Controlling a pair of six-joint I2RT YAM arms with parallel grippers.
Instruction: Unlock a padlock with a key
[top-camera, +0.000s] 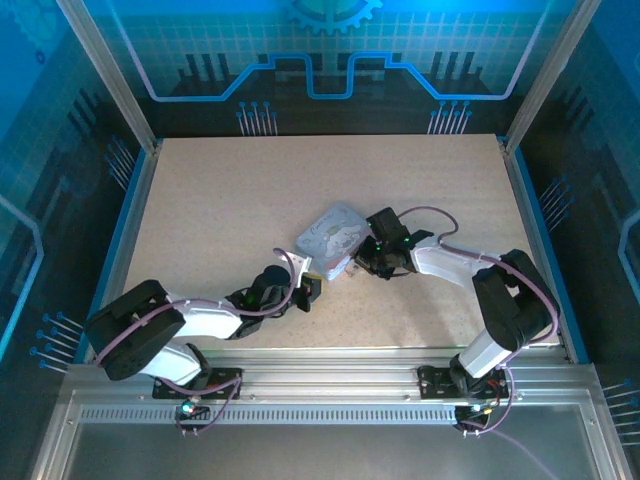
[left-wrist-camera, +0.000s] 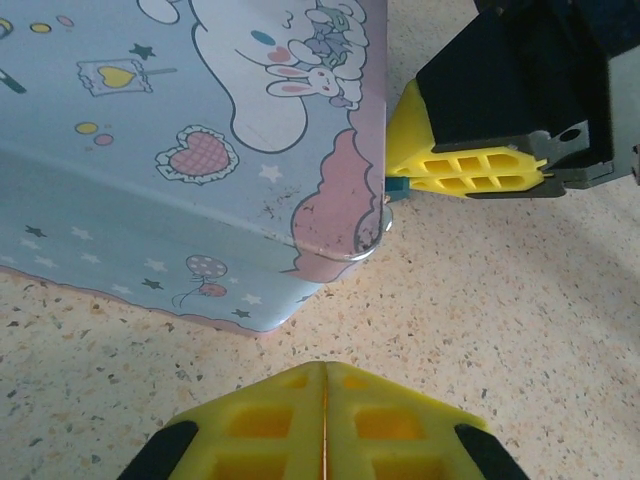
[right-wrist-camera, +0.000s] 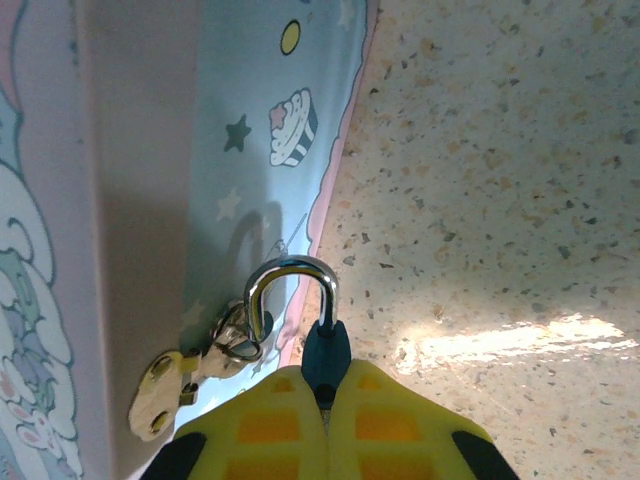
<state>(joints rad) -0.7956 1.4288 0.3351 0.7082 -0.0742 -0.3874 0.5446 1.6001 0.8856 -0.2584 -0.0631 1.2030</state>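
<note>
Broadly, the speckled beige tabletop (top-camera: 220, 200) lies bare toward its far edge and both side edges, leaving wide room there. Near the middle, slightly toward the near edge, sits the tin (top-camera: 328, 235), a flat rectangular metal box with rounded corners and a pastel cartoon print. The left gripper (top-camera: 310, 291) stands just off the tin's near corner, its yellow ribbed fingers pressed together; whether anything lies between them cannot be told. The right gripper (right-wrist-camera: 325, 425) is clamped on the padlock (right-wrist-camera: 325, 358) at the tin's near-right side. The padlock body is dark teal, its long axis in line with the fingers. Its polished shackle (right-wrist-camera: 293, 285) points away from them and is hooked through the tin's metal hasp ring (right-wrist-camera: 235, 342).
</note>
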